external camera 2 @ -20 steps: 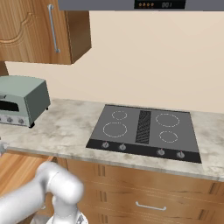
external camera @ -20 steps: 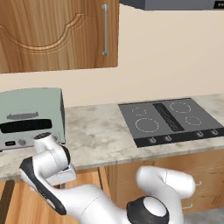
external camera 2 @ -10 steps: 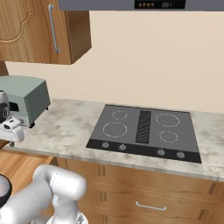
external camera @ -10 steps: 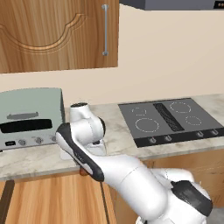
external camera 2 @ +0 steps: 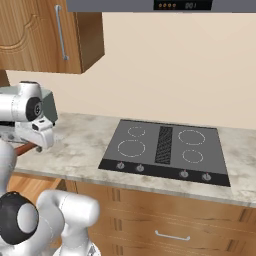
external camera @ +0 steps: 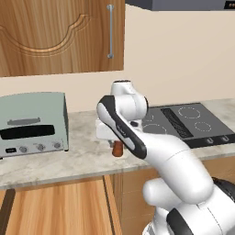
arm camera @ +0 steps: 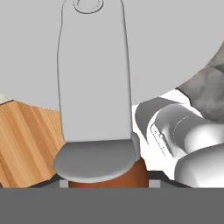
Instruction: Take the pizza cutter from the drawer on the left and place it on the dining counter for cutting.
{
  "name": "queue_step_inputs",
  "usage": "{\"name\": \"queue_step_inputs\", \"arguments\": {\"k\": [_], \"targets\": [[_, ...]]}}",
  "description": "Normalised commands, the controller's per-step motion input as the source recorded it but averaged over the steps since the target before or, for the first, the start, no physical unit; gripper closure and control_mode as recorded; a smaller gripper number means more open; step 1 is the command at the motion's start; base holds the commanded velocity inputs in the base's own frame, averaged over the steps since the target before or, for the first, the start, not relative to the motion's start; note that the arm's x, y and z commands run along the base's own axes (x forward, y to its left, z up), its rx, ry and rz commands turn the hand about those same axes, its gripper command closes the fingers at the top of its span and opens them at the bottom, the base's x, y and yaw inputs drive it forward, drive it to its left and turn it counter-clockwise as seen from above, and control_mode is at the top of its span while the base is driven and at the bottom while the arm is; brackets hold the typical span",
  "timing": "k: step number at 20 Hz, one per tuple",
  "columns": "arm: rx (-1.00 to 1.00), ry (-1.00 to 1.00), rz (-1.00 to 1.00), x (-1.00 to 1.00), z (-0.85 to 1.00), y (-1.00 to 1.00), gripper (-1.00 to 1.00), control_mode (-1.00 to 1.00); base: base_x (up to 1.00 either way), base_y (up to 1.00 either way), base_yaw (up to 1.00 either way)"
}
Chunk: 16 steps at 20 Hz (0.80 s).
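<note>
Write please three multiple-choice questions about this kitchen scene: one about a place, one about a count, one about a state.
1. Where does the toaster oven stand?
A. on the cooktop
B. on the stone worktop, left of the cooktop
C. inside the wall cabinet

2. How many ring marks does the black cooktop show?
A. two
B. six
C. four

3. What is the claw doing?
A. gripping the pizza cutter by its handle
B. open with nothing in it
C. pulling the cabinet handle

Answers: 1 B, it sits on the worktop to the cooktop's left; 2 C, four rings are drawn on the black glass; 3 A, the pizza cutter rises from the claw, with its brown handle at the bottom of the hand view.
</note>
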Motion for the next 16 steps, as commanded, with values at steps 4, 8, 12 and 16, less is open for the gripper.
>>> {"name": "queue_step_inputs", "arguments": {"k": [4,8,12,16], "targets": [[0.00,-0.01,-0.18,0.11,0.11,-1.00,1.00,-1.00,0.00,0.00,0.00],[-0.01,-0.10,-0.01,0.02,0.01,-1.00,1.00,-1.00,0.00,0.00,0.00],[-0.02,-0.13,0.13,-0.19,0.10,-0.98,1.00,-1.00,0.00,0.00,0.00],[0.00,-0.03,0.18,-0.06,0.18,-0.51,1.00,-1.00,0.00,0.00,0.00]]}}
